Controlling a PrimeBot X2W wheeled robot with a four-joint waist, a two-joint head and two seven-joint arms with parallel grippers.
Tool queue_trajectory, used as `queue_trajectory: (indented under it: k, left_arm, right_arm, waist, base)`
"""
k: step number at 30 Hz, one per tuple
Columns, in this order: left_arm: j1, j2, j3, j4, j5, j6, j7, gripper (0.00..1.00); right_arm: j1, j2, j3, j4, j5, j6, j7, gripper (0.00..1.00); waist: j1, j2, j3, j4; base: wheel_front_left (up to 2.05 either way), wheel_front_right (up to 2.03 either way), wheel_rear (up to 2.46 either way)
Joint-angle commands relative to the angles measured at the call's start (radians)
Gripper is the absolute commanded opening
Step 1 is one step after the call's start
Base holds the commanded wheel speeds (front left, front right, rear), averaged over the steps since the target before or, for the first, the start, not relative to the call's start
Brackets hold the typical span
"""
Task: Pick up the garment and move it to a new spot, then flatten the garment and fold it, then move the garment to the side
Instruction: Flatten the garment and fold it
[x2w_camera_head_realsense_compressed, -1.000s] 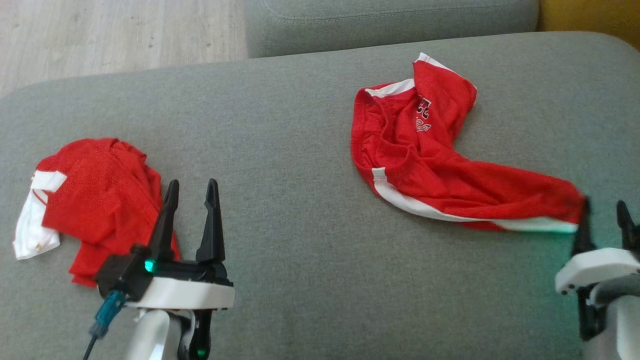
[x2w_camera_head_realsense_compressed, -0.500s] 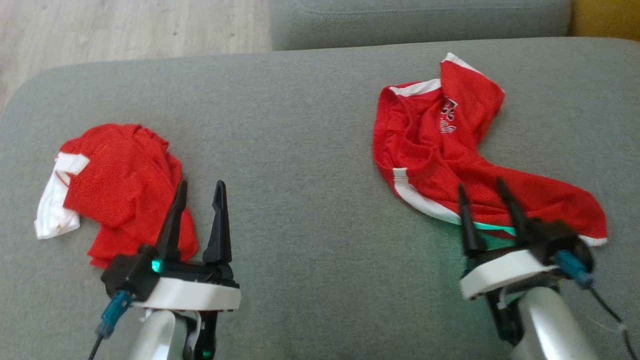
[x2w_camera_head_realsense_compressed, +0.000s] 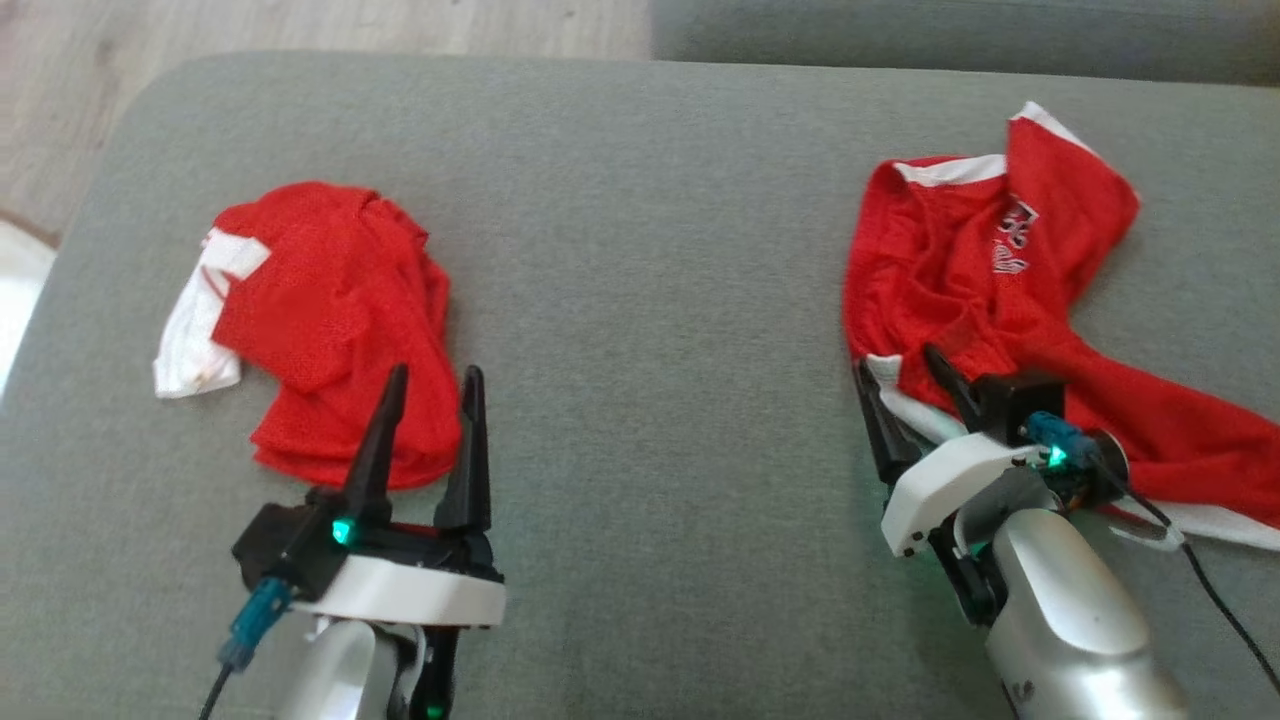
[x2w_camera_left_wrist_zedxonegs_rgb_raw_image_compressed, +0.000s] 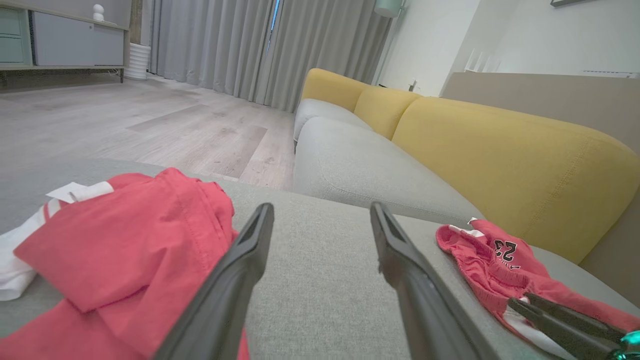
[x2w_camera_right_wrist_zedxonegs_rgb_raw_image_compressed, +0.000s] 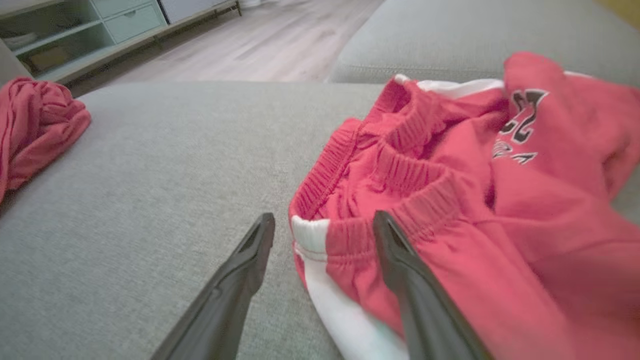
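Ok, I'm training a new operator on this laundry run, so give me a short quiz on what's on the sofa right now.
1. True or false: the right gripper has its fingers shut on the red shorts.
2. Which number is printed on the shorts? A) 23 B) 7 C) 40
3. What lies next to the left gripper?
Key: 1 false, the fingers stand open astride the waistband corner. 2 A. 3 the crumpled red garment.

Left gripper (x2w_camera_head_realsense_compressed: 436, 370), right gripper (x2w_camera_head_realsense_compressed: 895, 357): paired long black tapered fingers (x2w_camera_head_realsense_compressed: 380, 440); behind jaws white housing (x2w_camera_head_realsense_compressed: 400, 598), green light (x2w_camera_head_realsense_compressed: 342, 530), blue connector (x2w_camera_head_realsense_compressed: 255, 618) with black cable (x2w_camera_head_realsense_compressed: 1215, 600); further back, silver forearm (x2w_camera_head_realsense_compressed: 1070, 620)
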Motion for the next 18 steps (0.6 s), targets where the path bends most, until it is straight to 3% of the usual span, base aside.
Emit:
queue_trajectory:
  k: [1,10,11,12,13,18]
  left_arm:
    - [-0.048,0.002,0.022,-0.027,-0.007,0.002,-0.009,1.0]
    - [-0.056,0.002,0.014,-0.029,-0.01,0.002,-0.009,1.0]
    - [-0.058,0.002,0.014,-0.029,-0.01,0.002,-0.009,1.0]
    - [-0.06,0.002,0.013,-0.028,-0.01,0.002,-0.009,1.0]
    - [-0.062,0.002,0.013,-0.027,-0.01,0.002,-0.009,1.0]
    - [-0.069,0.002,0.019,-0.022,-0.013,0.002,-0.009,1.0]
  right_arm:
    - [-0.044,-0.001,0.019,0.002,-0.001,0.005,-0.004,1.0]
    - [-0.117,-0.001,0.062,0.15,0.012,0.005,-0.044,1.0]
    - [-0.123,-0.001,0.078,0.16,0.021,0.005,-0.051,0.9]
    - [-0.129,-0.001,0.095,0.167,0.036,0.005,-0.059,0.56]
    - [-0.133,-0.001,0.113,0.17,0.051,0.005,-0.066,0.0]
    - [-0.143,-0.001,0.229,0.174,0.122,0.005,-0.089,0.0]
  waist:
    - [-0.0001,0.0,0.01,0.02]
    - [-0.0001,0.0,0.029,0.048]
    - [-0.0001,0.0,0.03,0.05]
    - [-0.0001,0.0,0.032,0.051]
    - [-0.0001,0.0,0.033,0.051]
    - [-0.0001,0.0,0.029,0.041]
  base:
    - [0.0,0.0,0.0]
    - [0.0,0.0,0.0]
    - [0.0,0.0,0.0]
    - [0.0,0.0,0.0]
    - [0.0,0.0,0.0]
    - [0.0,0.0,0.0]
